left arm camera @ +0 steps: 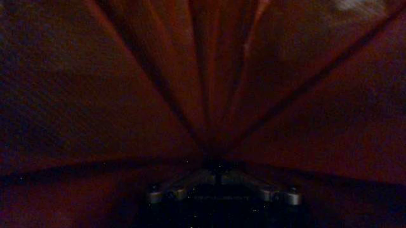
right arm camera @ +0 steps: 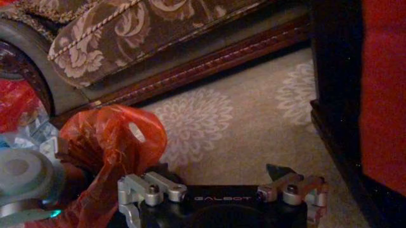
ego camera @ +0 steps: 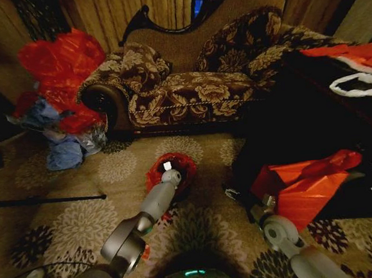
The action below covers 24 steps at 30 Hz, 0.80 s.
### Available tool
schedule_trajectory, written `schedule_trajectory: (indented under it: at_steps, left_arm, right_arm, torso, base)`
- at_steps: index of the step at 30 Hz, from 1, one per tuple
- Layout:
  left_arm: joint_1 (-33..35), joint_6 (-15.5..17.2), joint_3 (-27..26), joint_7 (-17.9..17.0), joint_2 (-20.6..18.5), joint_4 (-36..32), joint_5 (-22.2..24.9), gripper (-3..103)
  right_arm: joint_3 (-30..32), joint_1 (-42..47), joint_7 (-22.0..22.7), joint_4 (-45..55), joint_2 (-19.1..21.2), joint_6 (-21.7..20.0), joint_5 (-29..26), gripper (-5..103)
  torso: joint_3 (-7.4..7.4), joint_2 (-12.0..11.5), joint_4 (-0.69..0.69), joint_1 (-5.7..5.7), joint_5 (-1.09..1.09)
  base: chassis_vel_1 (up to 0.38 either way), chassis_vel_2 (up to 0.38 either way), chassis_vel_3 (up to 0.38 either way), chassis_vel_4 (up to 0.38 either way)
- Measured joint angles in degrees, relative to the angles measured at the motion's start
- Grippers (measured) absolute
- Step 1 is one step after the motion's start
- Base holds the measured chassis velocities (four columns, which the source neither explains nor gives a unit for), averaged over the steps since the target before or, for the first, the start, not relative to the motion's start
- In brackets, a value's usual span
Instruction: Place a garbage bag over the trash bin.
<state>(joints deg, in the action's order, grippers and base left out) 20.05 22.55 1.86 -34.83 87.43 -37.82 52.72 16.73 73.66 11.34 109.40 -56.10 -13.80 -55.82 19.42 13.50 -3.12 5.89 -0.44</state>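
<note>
The garbage bag (ego camera: 169,168), thin glossy red plastic, is bunched on the patterned carpet in front of the sofa. The trash bin is hidden beneath it. My left arm reaches forward into the bag. In the left wrist view the bag's red folds (left arm camera: 209,85) run together at my left gripper (left arm camera: 219,170), which is shut on the plastic. My right gripper (ego camera: 232,192) hovers open just right of the bag, nothing between its fingers. In the right wrist view the bag (right arm camera: 111,137) bulges beside one finger of that open gripper (right arm camera: 219,173).
A floral sofa (ego camera: 188,81) stands behind the bag. Big red sacks (ego camera: 58,65) are piled at the far left. A red-orange plastic sheet (ego camera: 305,184) hangs off dark furniture (right arm camera: 333,95) on the right. A thin black rod (ego camera: 43,201) lies on the carpet.
</note>
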Motion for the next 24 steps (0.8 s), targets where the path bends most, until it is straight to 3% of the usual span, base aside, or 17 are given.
schedule_trajectory:
  at_steps: [8,13,24]
  left_arm:
    - [0.63,-0.86,-0.86,0.29,-0.72,0.00,-0.20,0]
    - [-0.07,-1.37,-0.96,0.69,1.02,1.11,-0.54,0]
    - [2.23,-0.19,0.54,0.00,-1.39,-9.73,-0.33,0]
  right_arm:
    - [-1.13,-1.42,-0.02,-0.57,0.13,-0.10,-0.26,100]
    - [-2.16,-2.63,0.13,-0.63,0.09,-0.12,-0.29,100]
    - [-2.36,-3.60,0.24,-0.55,0.29,-0.19,-0.51,100]
  torso:
    - [-0.01,0.00,0.03,-0.01,0.01]
    - [-0.01,0.00,0.00,-0.01,0.01]
    - [-0.02,0.00,0.01,-0.02,0.02]
  base:
    - [0.000,0.000,0.000,0.000]
    - [0.000,0.000,0.000,0.000]
    - [0.000,0.000,0.000,0.000]
